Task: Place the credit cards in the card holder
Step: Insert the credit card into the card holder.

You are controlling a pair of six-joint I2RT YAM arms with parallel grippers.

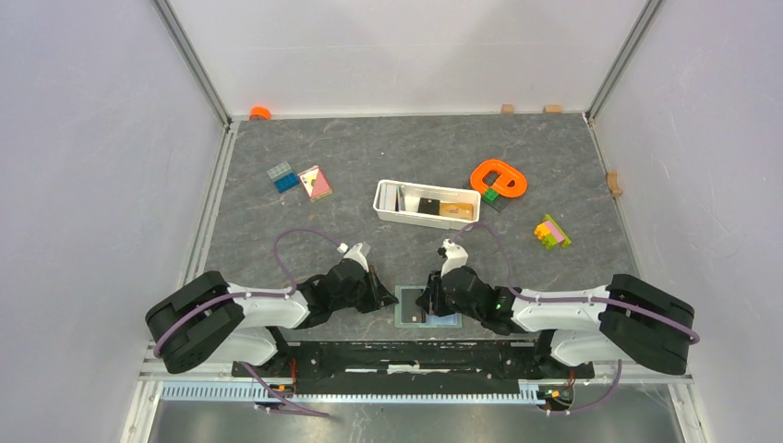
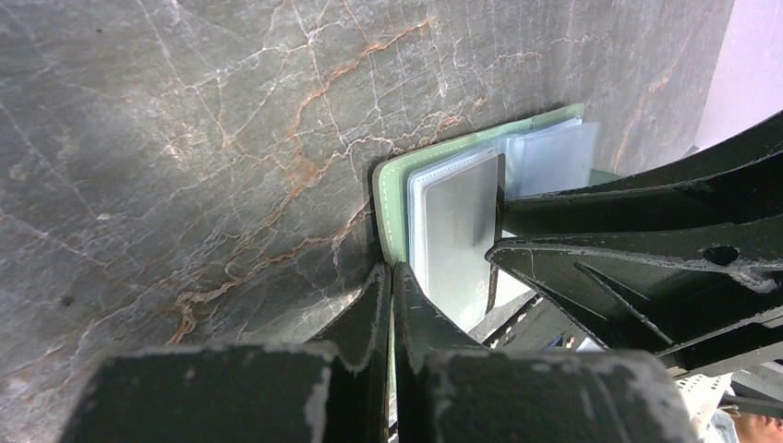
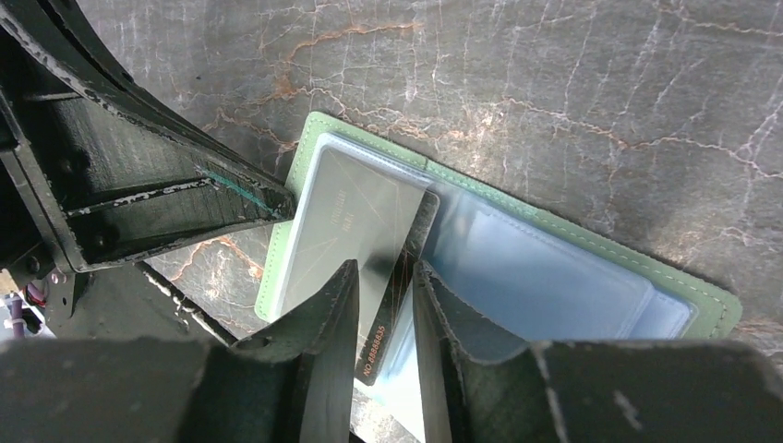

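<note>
From above, we see the card holder (image 1: 406,312) lying open on the grey marble-patterned table (image 1: 591,185), with the left gripper (image 1: 386,297) at its left edge and the right gripper (image 1: 430,303) over its middle. Beyond the holder stands a white tray (image 1: 380,198) with more credit cards (image 1: 427,205) in it.

In the left wrist view, the left gripper's jaws are pressed together, pinching the holder's green edge (image 2: 392,194).

In the right wrist view, the right gripper (image 3: 386,277) is slightly open over a black credit card (image 3: 369,231), which lies partly under a clear sleeve on the holder's left half. Along the card's edge we read "NO.68888835". The fainter print on its face is too dim to read.
</note>
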